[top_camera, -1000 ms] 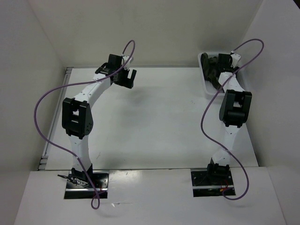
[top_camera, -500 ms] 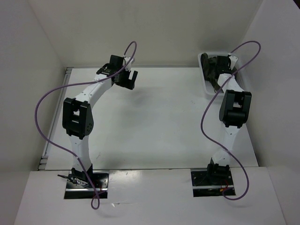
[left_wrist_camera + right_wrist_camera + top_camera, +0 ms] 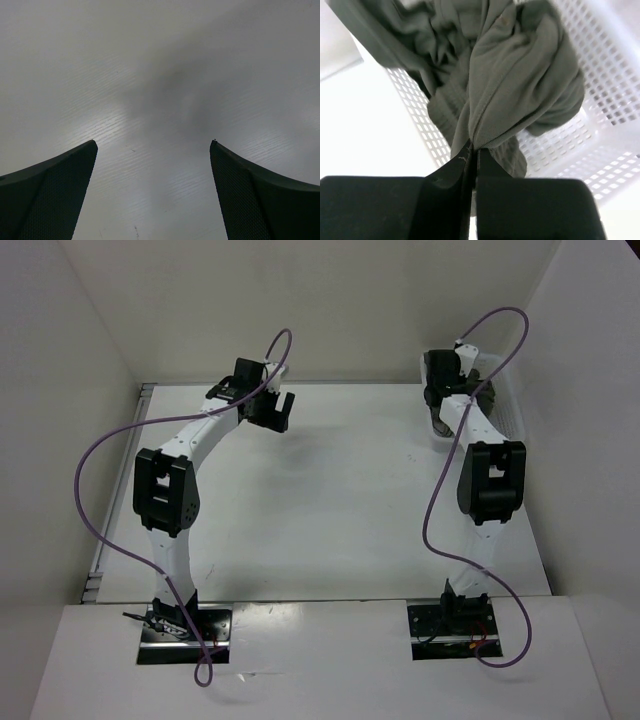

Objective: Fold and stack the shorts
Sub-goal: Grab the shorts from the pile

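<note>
Clamped tight, the right gripper (image 3: 471, 147) has its two dark fingers pressed together on a pinch of the shorts (image 3: 520, 75). From that pinch the olive-green cloth fans out in a bunched, creased mass. Behind the cloth is the white perforated basket (image 3: 600, 100), and most of the shorts hang in front of its latticed wall. A thicker, ribbed fold lies low beside the fingers. It may be the waistband, though the wrist camera is too close to the cloth for me to be sure.

From above, the basket sits at the far right corner of the table (image 3: 340, 490), against the back wall. The right arm stretches out to the basket's left side, and the shorts show as a dark lump just under the wrist, at the basket's near-left edge. I cannot tell from here whether the cloth hangs free of the rim or drapes over it.

Well to the left of the basket, at about the same depth on the table, the left gripper (image 3: 154, 142) hovers with its jaws spread wide. There is nothing between them, only pale table surface and a soft shadow below. A purple cable (image 3: 95, 500) loops off the left arm on the side away from the basket.
</note>
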